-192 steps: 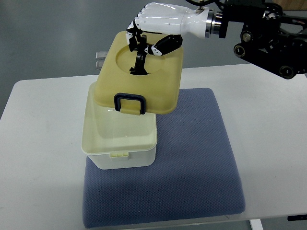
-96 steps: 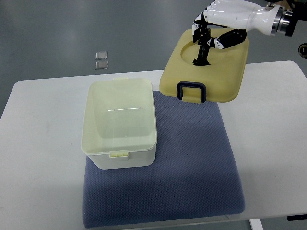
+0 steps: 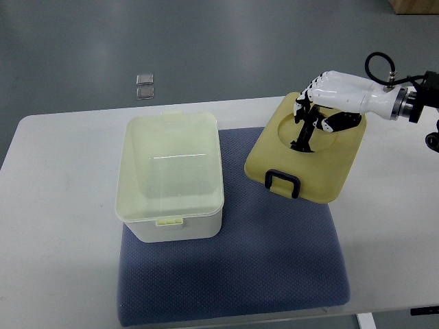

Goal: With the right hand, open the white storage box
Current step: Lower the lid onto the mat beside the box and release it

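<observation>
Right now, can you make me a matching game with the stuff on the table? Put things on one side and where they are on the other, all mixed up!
Things:
1. storage box
2. lid
3. blue mat
4. right hand

Places or states:
A. lying flat on the white table, under the box
B. open, nothing visible inside, on the mat's left part
C. fingers closed on the lid's top handle
D. off the box, over the mat's right edge

Pairs: 1-B, 2-D, 3-A, 4-C
</observation>
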Controlling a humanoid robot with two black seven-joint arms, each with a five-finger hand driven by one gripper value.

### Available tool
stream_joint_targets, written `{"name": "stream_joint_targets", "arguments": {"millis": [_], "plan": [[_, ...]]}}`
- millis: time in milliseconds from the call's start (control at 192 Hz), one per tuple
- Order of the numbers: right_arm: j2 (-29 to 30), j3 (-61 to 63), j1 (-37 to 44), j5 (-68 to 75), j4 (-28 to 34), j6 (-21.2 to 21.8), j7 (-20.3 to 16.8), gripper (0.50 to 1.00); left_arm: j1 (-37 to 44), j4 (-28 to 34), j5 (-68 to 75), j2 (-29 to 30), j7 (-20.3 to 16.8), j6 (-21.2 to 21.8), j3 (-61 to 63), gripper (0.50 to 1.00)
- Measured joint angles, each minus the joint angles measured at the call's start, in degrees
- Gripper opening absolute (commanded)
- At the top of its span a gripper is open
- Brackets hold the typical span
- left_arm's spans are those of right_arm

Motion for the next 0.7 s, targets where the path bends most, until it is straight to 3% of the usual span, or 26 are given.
{"name": "stream_joint_targets", "arguments": {"millis": [644,649,655,665,675,681,701], "plan": [[8.43,0.39,-8.20,-1.41,-0.57,-6.81,0.00,0.500,0.00,0.00,0.00,0.00,0.01,0.00,0.00,1.000],[8.47,0.41,-8.24,-1.41,-0.59,-6.84,0.00,0.545,0.00,0.00,0.00,0.00,0.01,0.00,0.00,1.000],[8.50,0.43,-8.29,-1.41,-0.60,-6.88,0.00,0.545,0.00,0.00,0.00,0.00,0.01,0.00,0.00,1.000],[8.56,0.47,-8.37,-1.41,-0.63,-6.95,0.00,0.775,0.00,0.00,0.00,0.00,0.01,0.00,0.00,1.000],[8.62,0.51,-8.45,-1.41,-0.64,-7.04,0.00,0.776,0.00,0.00,0.00,0.00,0.01,0.00,0.00,1.000],[8.64,0.53,-8.49,-1.41,-0.65,-7.08,0.00,0.855,0.00,0.00,0.00,0.00,0.01,0.00,0.00,1.000],[8.73,0.61,-8.63,-1.41,-0.67,-7.25,0.00,0.885,0.00,0.00,0.00,0.00,0.01,0.00,0.00,1.000]]}}
